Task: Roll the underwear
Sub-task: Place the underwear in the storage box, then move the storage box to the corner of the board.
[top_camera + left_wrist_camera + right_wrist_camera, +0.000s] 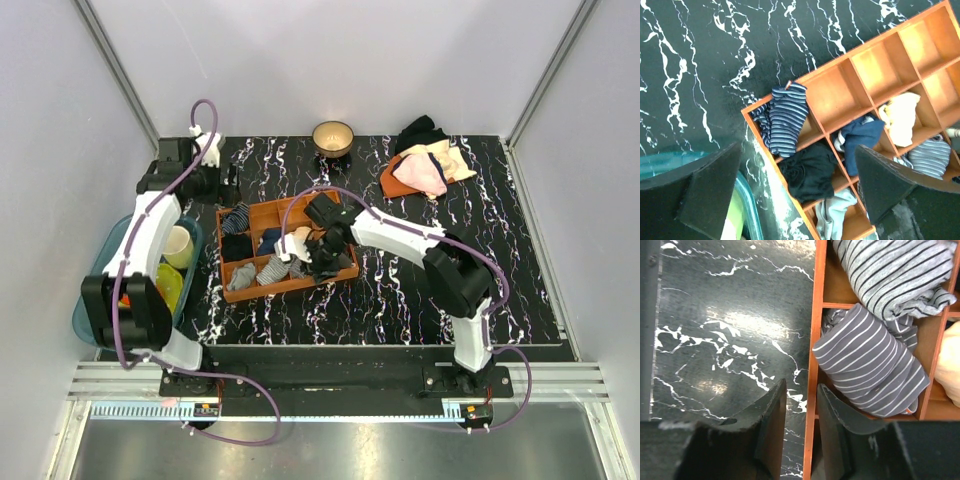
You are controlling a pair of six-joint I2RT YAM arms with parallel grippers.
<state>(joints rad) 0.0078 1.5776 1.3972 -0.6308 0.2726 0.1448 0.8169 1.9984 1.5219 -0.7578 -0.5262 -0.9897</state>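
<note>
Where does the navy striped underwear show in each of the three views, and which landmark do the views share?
Top external: the underwear lies left of centre, in the upper-left corner compartment of the orange box.
Left wrist: it sits centre-left, in a corner compartment of the box.
Right wrist: it is not in this picture; only grey striped rolls show.
Shared landmark: the orange box, seen in all three views.

Navy pinstriped underwear (pixel 785 117), bunched, in tray's (pixel 832 97) corner compartment

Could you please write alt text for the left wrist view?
An orange divider tray on a black marbled table holds the navy striped underwear, a black cloth, a blue cloth and a cream cloth. The open left claw frames the bottom edge.
</note>
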